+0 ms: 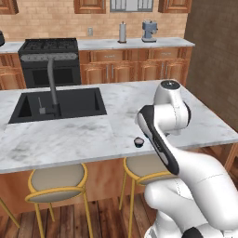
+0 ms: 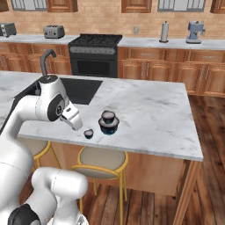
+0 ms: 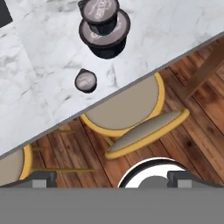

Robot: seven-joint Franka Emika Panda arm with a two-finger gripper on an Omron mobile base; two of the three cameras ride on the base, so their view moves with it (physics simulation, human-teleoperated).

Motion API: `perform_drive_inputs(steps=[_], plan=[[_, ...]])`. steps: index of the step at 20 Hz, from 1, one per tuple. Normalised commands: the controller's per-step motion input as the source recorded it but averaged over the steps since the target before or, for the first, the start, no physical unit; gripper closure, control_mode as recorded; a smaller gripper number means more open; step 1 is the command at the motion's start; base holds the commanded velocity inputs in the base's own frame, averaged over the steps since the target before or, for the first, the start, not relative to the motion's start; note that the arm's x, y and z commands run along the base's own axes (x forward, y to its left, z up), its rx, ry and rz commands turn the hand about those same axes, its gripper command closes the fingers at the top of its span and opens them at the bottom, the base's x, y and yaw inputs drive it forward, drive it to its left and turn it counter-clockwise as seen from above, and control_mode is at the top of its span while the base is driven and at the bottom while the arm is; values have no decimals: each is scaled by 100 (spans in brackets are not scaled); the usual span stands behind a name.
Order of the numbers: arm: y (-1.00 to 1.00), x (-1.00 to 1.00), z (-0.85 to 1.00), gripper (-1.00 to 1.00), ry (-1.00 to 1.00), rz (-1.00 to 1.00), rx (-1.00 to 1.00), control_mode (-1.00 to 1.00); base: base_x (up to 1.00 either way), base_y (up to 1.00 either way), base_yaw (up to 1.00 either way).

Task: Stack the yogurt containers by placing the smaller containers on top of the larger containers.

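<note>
The two dark fingers [image 3: 43, 178] of the gripper [image 3: 112, 178] stand spread wide apart with nothing between them, poised above the front edge of the marble island counter [image 2: 149, 110]. On that white, grey-veined stone sits the large tub [image 2: 108, 126], squat, round and dark with a pale top, and one small cup [image 2: 108, 117] rests upright on its lid, a miniature of the same shape. The second small cup [image 2: 88, 133] stands alone on the counter just beside the tub, close to the counter's front edge; in the left base view it [image 1: 138, 142] shows beside the white arm. Below the overhang are round stools [image 3: 127, 105] with beige padded seats and curved yellow metal frames, on a wood plank floor. Farther back in the island a black rectangular sink [image 1: 60, 104] holds a tall dark faucet [image 1: 52, 79]. Against the brick wall stands a black stove [image 2: 96, 55] between wooden cabinets.
</note>
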Motion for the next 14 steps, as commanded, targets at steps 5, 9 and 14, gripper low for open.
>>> perform_drive_inputs(steps=[5,9,14], plan=[[-3,23,-22,-100,0,5,0,-100,0,0,0],[-4,24,-30,-100,0,6,0,-100,0,0,0],[-1,23,-30,-100,0,5,0,-100,0,0,0]])
